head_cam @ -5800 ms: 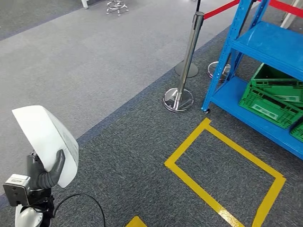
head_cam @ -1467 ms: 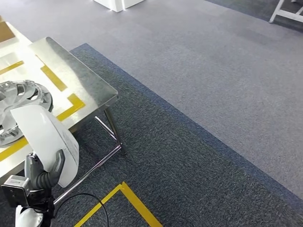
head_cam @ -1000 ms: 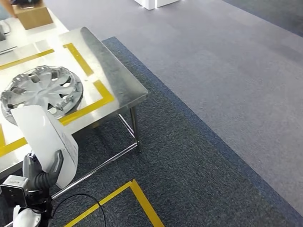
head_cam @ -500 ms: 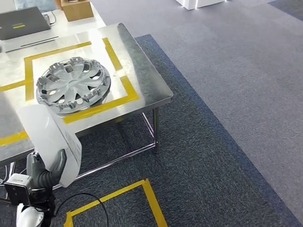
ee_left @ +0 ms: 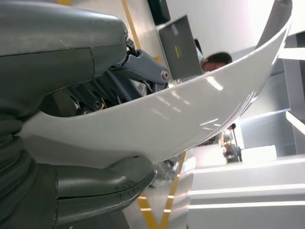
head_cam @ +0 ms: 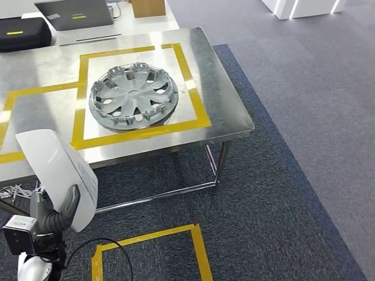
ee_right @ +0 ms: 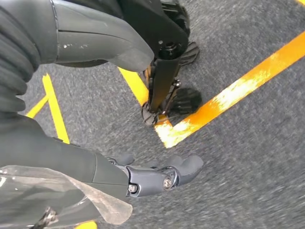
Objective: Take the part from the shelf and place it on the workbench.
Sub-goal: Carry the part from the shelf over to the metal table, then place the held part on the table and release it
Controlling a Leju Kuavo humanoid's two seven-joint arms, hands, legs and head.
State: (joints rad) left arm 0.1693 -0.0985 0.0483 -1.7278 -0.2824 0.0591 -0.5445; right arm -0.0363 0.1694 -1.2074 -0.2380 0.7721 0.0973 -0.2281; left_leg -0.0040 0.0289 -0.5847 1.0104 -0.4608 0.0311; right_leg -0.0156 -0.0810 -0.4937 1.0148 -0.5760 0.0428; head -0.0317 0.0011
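1. Currently the left hand [head_cam: 53,213] holds the white curved panel [head_cam: 57,170] upright, thumb and fingers [ee_left: 144,67] clamped on its lower edge, short of the tabletop [head_cam: 212,88].
2. Panel looks thin, light, glossy; likely slippery and somewhat flexible. Edge grip seems adequate; avoid squeezing.
3. Right hand [ee_right: 144,176] hangs released over carpet.
4. Hubcap [head_cam: 133,96] occupies one taped square.

One white part [head_cam: 57,170] in one left hand [head_cam: 55,213]; one hubcap [head_cam: 133,96] on one workbench [head_cam: 221,99]; one laptop [head_cam: 75,13], one cardboard box [head_cam: 148,7] behind.
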